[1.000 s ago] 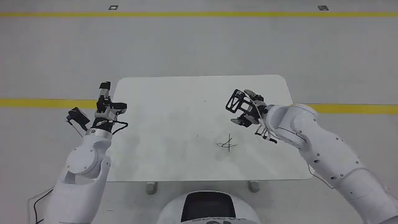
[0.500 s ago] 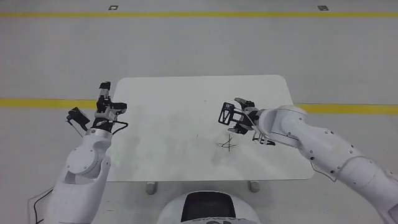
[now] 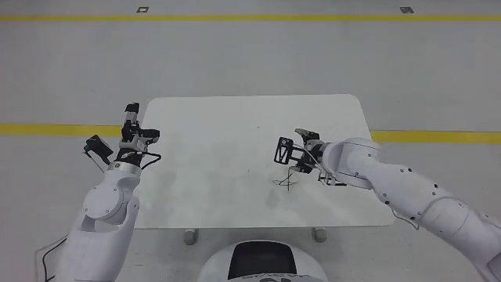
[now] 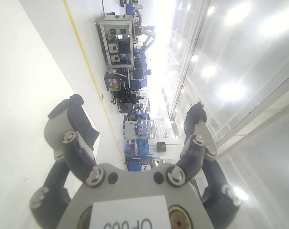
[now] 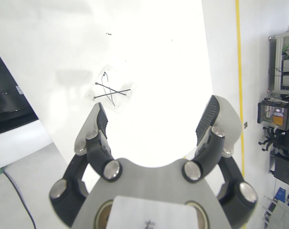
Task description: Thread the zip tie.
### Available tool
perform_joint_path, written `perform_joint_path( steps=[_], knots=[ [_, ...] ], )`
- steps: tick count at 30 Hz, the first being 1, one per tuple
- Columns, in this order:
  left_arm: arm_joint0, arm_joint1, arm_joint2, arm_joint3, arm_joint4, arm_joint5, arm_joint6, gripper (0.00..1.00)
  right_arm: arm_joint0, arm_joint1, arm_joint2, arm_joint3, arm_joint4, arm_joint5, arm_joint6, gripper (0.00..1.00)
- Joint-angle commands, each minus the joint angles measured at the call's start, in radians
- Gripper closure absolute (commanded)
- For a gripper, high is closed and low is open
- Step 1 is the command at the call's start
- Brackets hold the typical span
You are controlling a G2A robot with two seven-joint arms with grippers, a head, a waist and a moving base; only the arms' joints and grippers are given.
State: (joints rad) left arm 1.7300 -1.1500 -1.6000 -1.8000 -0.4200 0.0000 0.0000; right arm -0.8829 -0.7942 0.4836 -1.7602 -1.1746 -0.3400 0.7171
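Right wrist view: the right tool [image 5: 156,110] is spread wide and holds nothing, its ribbed pads facing each other over bare desk [image 5: 147,24]. Just past one fingertip, a few thin black zip ties [image 5: 111,91] lie crossed over one another. They rest flat on what looks like a small clear sheet [image 5: 121,101], or perhaps a bag; I cannot tell which. From above, the right tool [image 3: 288,151] hovers just behind the zip ties [image 3: 286,181], which sit toward the desk's [image 3: 235,125] front edge, right of centre. Farther off, the left tool [image 3: 131,125] stands beside the desk's left edge, well apart from the ties. The left wrist view shows the left tool [image 4: 135,110] equally wide open and empty.

The step in hand seems to be picking up one tie. These will likely handle as flat, slippery and springy. The right tool should come down over an end that pokes clear of the crossing, straddle the strap across its width, and close fully. The risk is pinching the clear sheet or a second tie as well.
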Motion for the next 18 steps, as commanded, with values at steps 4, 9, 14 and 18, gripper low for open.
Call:
perform_joint_path(
  steps=[4, 9, 14, 18],
  knots=[
    [0.0, 0.0, 0.0, 0.0, 0.0, 0.0, 0.0, 0.0, 0.057, -0.009, -0.1, 0.055, 0.014, 0.0, -0.022, 0.0],
    [0.0, 0.0, 0.0, 0.0, 0.0, 0.0, 0.0, 0.0, 0.125, -0.029, -0.214, 0.108, 0.047, 0.0, -0.044, 0.0],
    [0.0, 0.0, 0.0, 0.0, 0.0, 0.0, 0.0, 0.0, 0.194, -0.055, -0.308, 0.165, 0.087, 0.0, -0.07, 0.0],
    [0.0, 0.0, 0.0, 0.0, 0.0, 0.0, 0.0, 0.0, 0.201, -0.073, -0.314, 0.18, 0.09, 0.0, -0.06, 0.0]
  ],
)
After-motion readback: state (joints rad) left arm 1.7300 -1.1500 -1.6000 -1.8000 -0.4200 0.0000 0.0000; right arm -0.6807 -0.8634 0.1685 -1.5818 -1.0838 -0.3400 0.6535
